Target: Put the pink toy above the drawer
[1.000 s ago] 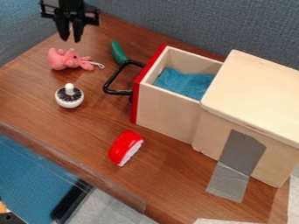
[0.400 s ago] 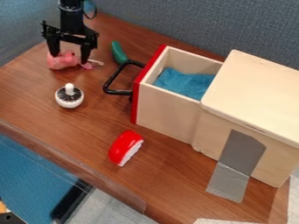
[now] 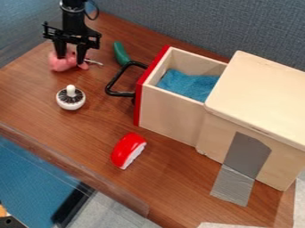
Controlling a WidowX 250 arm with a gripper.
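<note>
Drawer: pale wooden box drawer [image 3: 170, 113] with a red front panel [image 3: 150, 84], pulled out of the cabinet. Everything below is placed off it.
Handle: black bar handle [image 3: 122, 94], sticks out from the drawer's front.
Gripper: black two-finger gripper [image 3: 71, 59], out past the drawer's handle on the side toward the fabric wall. Pointing down, closed around the plush, one finger on each side of it.
Pink toy: pink plush toy [image 3: 59, 63] with a thin pale loop [image 3: 94, 62], pinched in the gripper at table level, well apart from the drawer's front. Loop end faces the drawer.
Green toy: dark green curved toy vegetable [image 3: 121, 52], between plush and drawer, near the drawer's handle.
White toy: round white toy [image 3: 71, 101] with a dark patterned top and a white knob, standing out in front of the drawer, beyond the handle.
Red toy: glossy red rounded toy [image 3: 125, 148] with a white edge, near the drawer's front corner, on the side away from the fabric wall.
Cloth: blue cloth [image 3: 187, 84], lying inside the drawer.
Cabinet: pale wooden cabinet [image 3: 262, 89], directly behind the drawer, flat-topped.
Tape: grey tape [image 3: 241, 153], on the cabinet's side behind the drawer, running down onto the brown wooden table [image 3: 71, 138].
Wall: blue-grey fabric wall [image 3: 179, 20], past the drawer's far side.
</note>
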